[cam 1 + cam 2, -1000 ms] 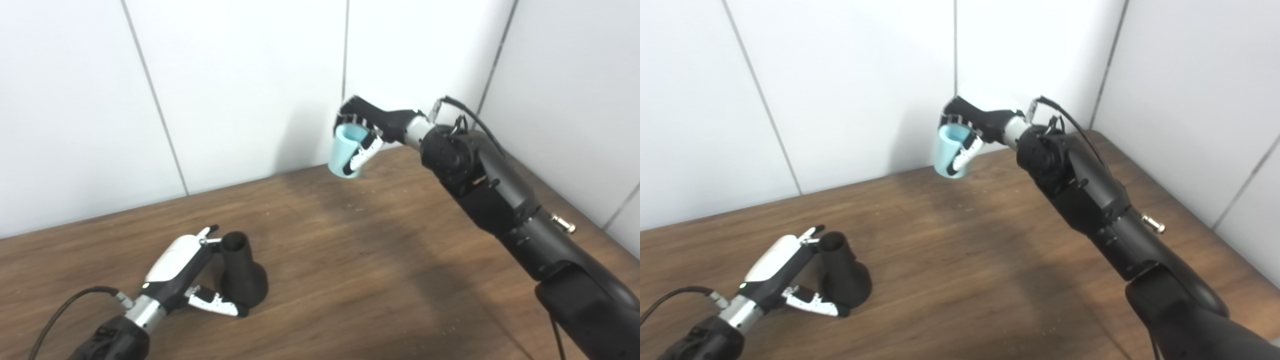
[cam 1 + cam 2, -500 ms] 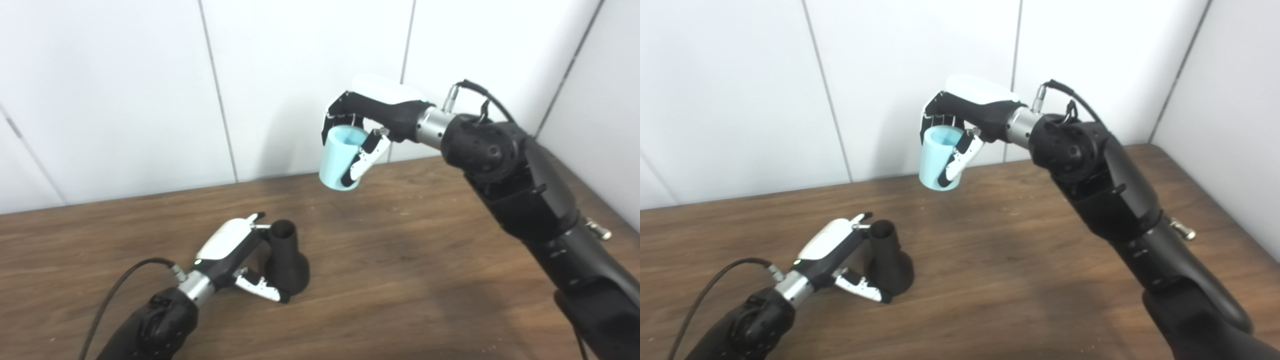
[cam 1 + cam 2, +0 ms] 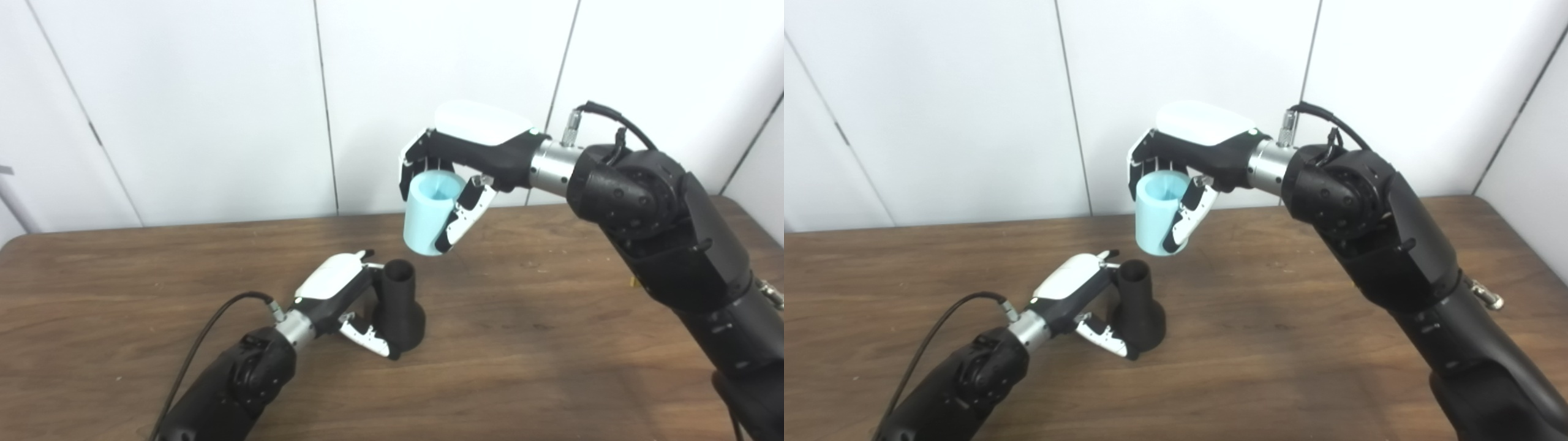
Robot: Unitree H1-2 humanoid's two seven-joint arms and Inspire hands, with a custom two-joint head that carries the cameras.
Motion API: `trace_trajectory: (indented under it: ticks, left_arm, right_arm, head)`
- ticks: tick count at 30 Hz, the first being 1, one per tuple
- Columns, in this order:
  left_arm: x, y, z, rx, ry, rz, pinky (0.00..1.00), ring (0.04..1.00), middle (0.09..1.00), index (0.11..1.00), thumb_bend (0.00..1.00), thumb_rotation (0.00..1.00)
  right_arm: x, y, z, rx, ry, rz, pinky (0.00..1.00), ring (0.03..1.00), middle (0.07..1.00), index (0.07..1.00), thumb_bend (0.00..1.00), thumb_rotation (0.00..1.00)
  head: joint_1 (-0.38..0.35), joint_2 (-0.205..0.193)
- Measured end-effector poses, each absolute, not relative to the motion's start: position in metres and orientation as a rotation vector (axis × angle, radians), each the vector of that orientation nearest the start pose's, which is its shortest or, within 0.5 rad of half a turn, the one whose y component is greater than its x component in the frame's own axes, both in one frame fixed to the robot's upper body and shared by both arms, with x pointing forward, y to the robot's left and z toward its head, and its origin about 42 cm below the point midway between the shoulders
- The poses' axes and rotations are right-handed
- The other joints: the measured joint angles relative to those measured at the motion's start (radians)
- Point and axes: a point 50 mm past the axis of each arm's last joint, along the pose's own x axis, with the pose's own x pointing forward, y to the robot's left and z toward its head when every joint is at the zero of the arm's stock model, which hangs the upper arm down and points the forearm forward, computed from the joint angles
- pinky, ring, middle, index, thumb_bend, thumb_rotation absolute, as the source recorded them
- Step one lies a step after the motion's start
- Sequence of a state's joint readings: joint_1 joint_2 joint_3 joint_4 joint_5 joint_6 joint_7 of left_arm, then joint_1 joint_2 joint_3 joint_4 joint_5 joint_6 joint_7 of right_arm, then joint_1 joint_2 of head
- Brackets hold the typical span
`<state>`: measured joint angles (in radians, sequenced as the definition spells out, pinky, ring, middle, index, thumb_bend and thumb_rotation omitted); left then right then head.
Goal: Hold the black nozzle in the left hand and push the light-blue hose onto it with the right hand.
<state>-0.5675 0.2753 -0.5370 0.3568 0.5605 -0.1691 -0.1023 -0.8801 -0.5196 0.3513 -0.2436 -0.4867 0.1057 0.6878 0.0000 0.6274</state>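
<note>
My left hand (image 3: 346,300) clasps upright black flared plastic nozzle (image 3: 399,305) on wooden table (image 3: 551,343); right hand (image 3: 456,174) grips short light-blue hose (image 3: 430,212) above-right of nozzle mouth, bore tilted, not yet aligned.

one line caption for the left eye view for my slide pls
Left hand steadies the upright black nozzle on the wooden table while the right hand holds the light-blue hose just above it.

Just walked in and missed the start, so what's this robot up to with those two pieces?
It is fitting two parts together. The left hand steadies a black nozzle standing upright on the wooden table, narrow end up. The right hand holds a light-blue hose in the air, just above and to the right of the nozzle. The two parts are apart, not yet joined.
</note>
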Motion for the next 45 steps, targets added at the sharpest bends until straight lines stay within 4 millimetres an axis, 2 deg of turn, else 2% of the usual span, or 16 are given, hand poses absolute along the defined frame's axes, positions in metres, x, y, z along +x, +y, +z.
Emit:
trace_trajectory:
  ticks: [6,10,15,22,29,36,45]
  left_arm:
    - [0.423,0.134,0.169,1.07,-0.37,-0.648,1.0,0.622,0.492,0.478,0.53,0.0]
    - [0.423,0.13,0.17,1.076,-0.364,-0.644,1.0,0.629,0.497,0.476,0.53,0.0]
    - [0.423,0.129,0.17,1.075,-0.357,-0.637,1.0,0.63,0.503,0.473,0.52,0.0]
    - [0.423,0.128,0.17,1.075,-0.357,-0.638,1.0,0.632,0.496,0.477,0.53,0.0]
    - [0.422,0.127,0.171,1.078,-0.36,-0.637,1.0,0.633,0.498,0.476,0.53,0.0]
    - [0.421,0.127,0.172,1.078,-0.361,-0.633,1.0,0.633,0.497,0.476,0.53,0.0]
    - [0.419,0.126,0.172,1.082,-0.353,-0.627,1.0,0.631,0.486,0.482,0.53,0.0]
  right_arm:
    - [0.404,-0.158,0.414,-1.39,-0.731,0.706,0.43,0.481,0.458,0.474,0.52,0.0]
    - [0.405,-0.147,0.415,-1.4,-0.77,0.719,0.36,0.424,0.456,0.504,0.52,0.0]
    - [0.408,-0.141,0.413,-1.399,-0.786,0.725,0.37,0.435,0.465,0.495,0.52,0.0]
    - [0.411,-0.14,0.403,-1.393,-0.749,0.719,0.42,0.47,0.47,0.476,0.52,0.0]
    - [0.411,-0.135,0.394,-1.367,-0.714,0.717,0.42,0.47,0.476,0.474,0.52,0.0]
    - [0.414,-0.138,0.387,-1.365,-0.682,0.716,0.39,0.437,0.472,0.492,0.52,0.0]
    - [0.416,-0.143,0.382,-1.389,-0.667,0.713,0.41,0.454,0.466,0.487,0.52,0.0]
  head:
    - [0.009,0.009]
    - [0.011,0.012]
    - [0.022,0.017]
    - [0.023,0.023]
    - [0.023,0.028]
    - [0.022,0.038]
    - [0.017,0.045]
